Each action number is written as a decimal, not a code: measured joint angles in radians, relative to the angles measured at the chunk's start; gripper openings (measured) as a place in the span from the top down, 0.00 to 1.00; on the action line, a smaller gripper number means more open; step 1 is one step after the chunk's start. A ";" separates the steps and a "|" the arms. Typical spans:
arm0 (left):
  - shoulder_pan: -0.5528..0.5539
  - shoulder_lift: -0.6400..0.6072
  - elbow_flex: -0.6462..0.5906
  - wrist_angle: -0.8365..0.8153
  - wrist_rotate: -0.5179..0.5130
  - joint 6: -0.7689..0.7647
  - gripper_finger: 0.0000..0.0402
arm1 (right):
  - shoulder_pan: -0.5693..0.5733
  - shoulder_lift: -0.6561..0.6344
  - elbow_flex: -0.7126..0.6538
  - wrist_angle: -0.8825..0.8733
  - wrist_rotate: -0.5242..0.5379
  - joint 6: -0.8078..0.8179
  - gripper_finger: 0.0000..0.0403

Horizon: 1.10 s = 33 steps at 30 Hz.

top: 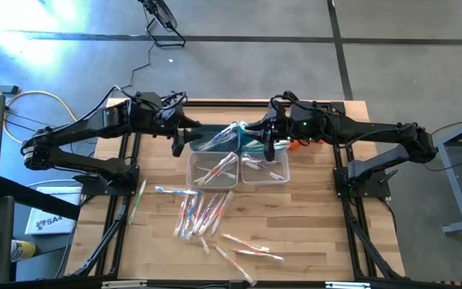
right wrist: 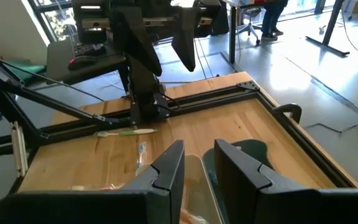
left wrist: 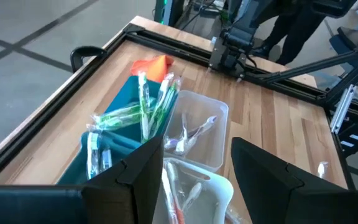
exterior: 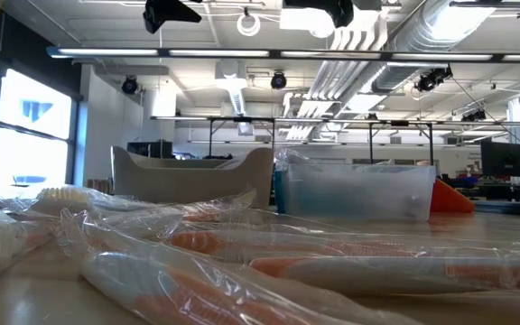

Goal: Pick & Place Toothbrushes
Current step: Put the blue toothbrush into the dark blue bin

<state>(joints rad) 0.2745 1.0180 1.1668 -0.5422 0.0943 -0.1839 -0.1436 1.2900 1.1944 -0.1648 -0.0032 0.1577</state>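
Toothbrushes (top: 201, 213) loose on table, few in clear bins (top: 212, 168); left gripper (top: 177, 143) spread, right gripper (top: 269, 148) empty, narrowly parted

Two clear bins (top: 213, 168) (top: 265, 170) sit side by side near the bench's (top: 311, 233) middle, a teal bin (top: 207, 136) and orange cloth (top: 296, 145) toward its far edge.

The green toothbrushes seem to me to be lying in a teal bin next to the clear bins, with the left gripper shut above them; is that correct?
Not quite: the left gripper is open, fingers set wide apart in the left wrist view. The green toothbrushes do lie in the teal bin beside the clear bins.
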 joint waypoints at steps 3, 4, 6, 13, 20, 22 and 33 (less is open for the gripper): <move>0.000 -0.007 0.000 -0.005 0.000 0.029 0.54 | 0.000 0.000 0.000 0.007 0.000 0.004 0.80; 0.000 -0.013 0.000 -0.007 0.000 0.041 0.54 | 0.000 0.000 0.000 0.010 0.000 0.004 0.80; 0.000 -0.030 0.000 -0.010 0.000 0.057 0.54 | 0.000 0.000 0.000 0.025 0.000 0.004 0.80; 0.000 -0.142 0.000 -0.071 0.000 0.075 0.54 | 0.000 0.000 0.000 0.028 0.000 0.004 0.80; 0.000 -0.245 0.000 -0.163 0.000 0.039 0.54 | 0.000 0.000 0.000 0.045 0.000 0.003 0.80; 0.000 -0.264 0.000 -0.174 0.000 0.025 0.54 | 0.000 0.000 0.000 0.060 0.000 -0.001 0.80; 0.000 -0.316 -0.139 -0.107 0.001 -0.080 0.54 | 0.000 -0.042 0.000 0.075 -0.059 -0.001 0.80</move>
<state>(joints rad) 0.2745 0.7023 1.0279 -0.6496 0.0956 -0.2639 -0.1436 1.2482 1.1942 -0.0893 -0.0620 0.1562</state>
